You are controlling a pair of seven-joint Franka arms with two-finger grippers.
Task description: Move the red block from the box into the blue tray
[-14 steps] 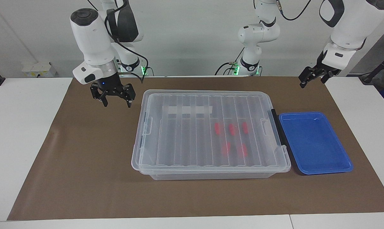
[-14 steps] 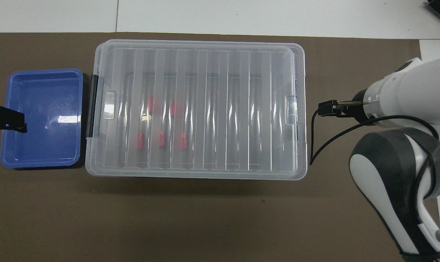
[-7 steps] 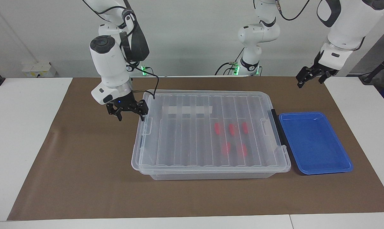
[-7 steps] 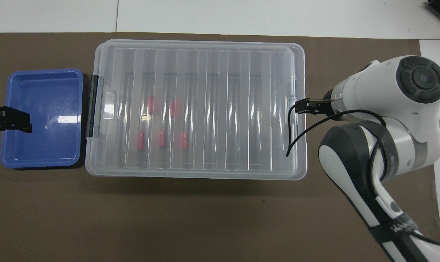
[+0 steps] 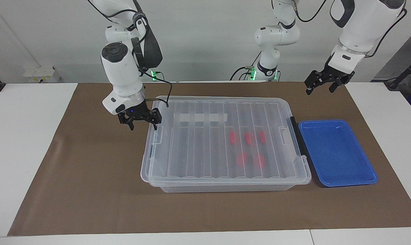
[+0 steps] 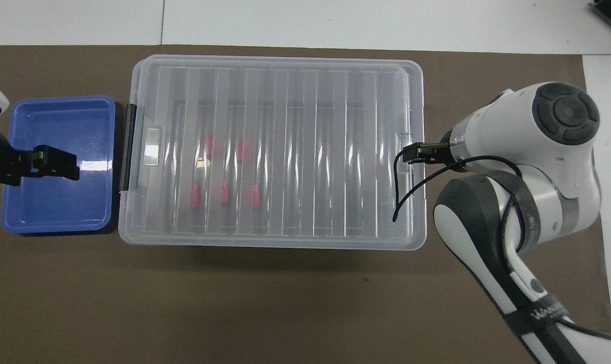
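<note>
Overhead view: right arm [image 6: 538, 318] sleeve reads "WANA...", partly legible.

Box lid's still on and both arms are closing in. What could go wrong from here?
The right gripper, open, is at the box lid's end latch; lifting one end alone may drag the box. Tilting could scatter the five red blocks. The left gripper, open, hangs above the blue tray, which abuts the box.

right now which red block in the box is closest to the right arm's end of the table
The red block at the end of the row of three nearer the robots, inside the box. The other four all lie more toward the blue tray.
</note>
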